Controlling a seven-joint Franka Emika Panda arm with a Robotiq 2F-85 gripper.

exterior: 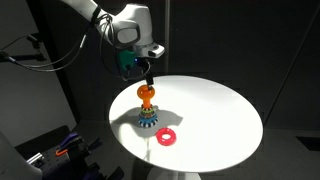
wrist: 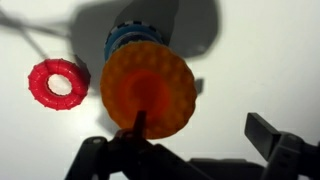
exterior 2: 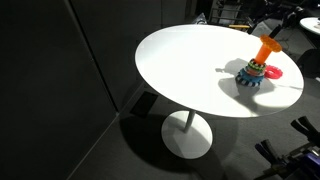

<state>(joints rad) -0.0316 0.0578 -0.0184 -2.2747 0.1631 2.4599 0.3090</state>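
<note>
A ring-stacking toy stands on the round white table [exterior: 215, 110]. Its multicoloured lower rings [exterior: 148, 120] sit under an orange ring [exterior: 147, 93] at the top of the post. My gripper [exterior: 148, 72] hangs just above the orange ring. In the wrist view the gripper [wrist: 200, 130] is open with its fingers wide apart. The left finger lies over the edge of the orange ring [wrist: 150, 85], and the right finger is over bare table. A blue ring [wrist: 130, 40] shows below the orange one. The stack [exterior 2: 252, 73] also shows in an exterior view.
A loose red ring [exterior: 166, 137] lies flat on the table beside the stack; it also shows in the wrist view [wrist: 58, 83] and in an exterior view [exterior 2: 275, 72]. The table stands on a single pedestal [exterior 2: 187, 135]. Dark equipment surrounds it.
</note>
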